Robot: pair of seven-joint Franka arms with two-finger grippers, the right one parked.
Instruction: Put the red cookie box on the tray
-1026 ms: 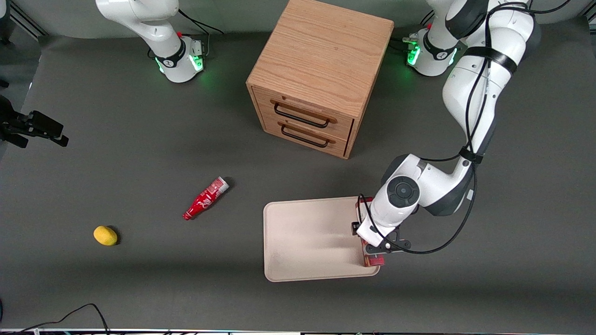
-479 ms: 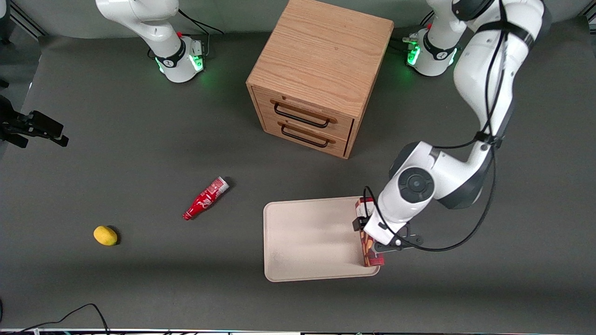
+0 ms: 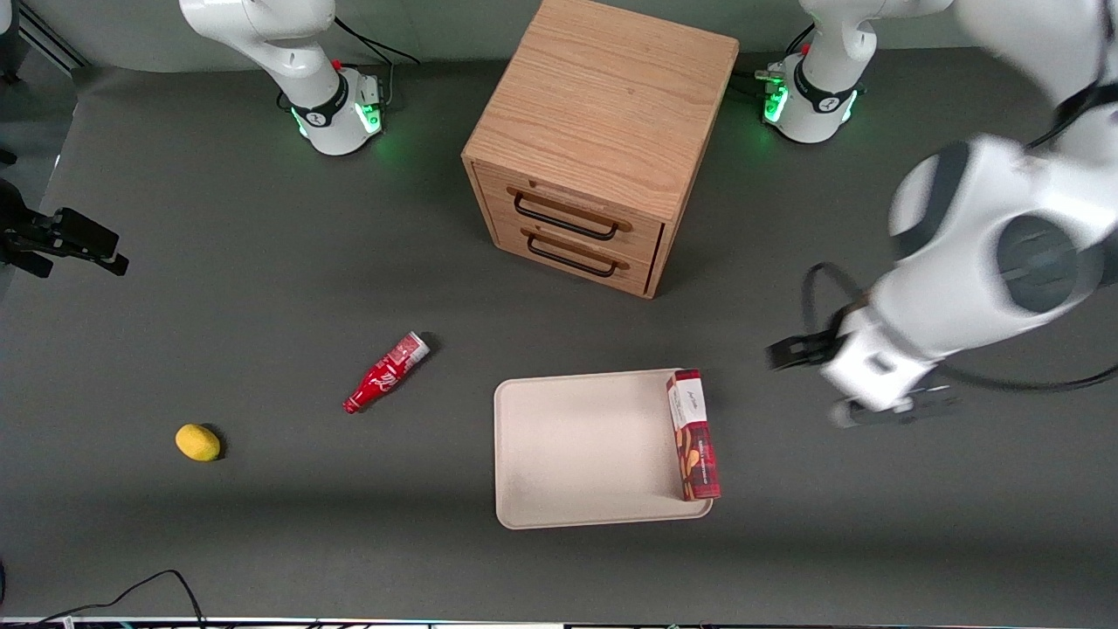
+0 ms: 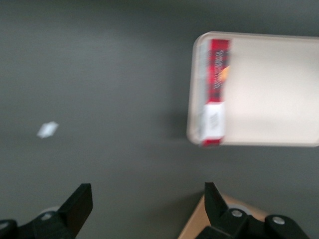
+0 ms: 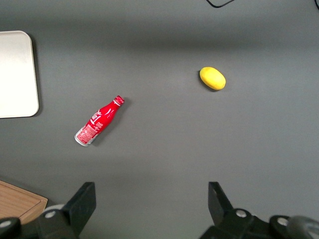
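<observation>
The red cookie box (image 3: 694,434) lies flat on the cream tray (image 3: 585,445), along the tray's edge toward the working arm's end, its white panel farther from the front camera. My left gripper (image 3: 830,384) is raised well above the table, off the tray toward the working arm's end. In the left wrist view the gripper (image 4: 147,204) is open and empty, with both fingers wide apart over bare table. The box (image 4: 215,94) and tray (image 4: 274,89) show there at a distance. A corner of the tray (image 5: 17,74) shows in the right wrist view.
A wooden two-drawer cabinet (image 3: 603,140) stands farther from the front camera than the tray; its corner (image 4: 199,226) shows in the left wrist view. A small red bottle (image 3: 386,372) and a yellow lemon (image 3: 197,442) lie toward the parked arm's end.
My left gripper let go of the red cookie box, rose and swung away toward the working arm's end. The box stays lying on the tray.
</observation>
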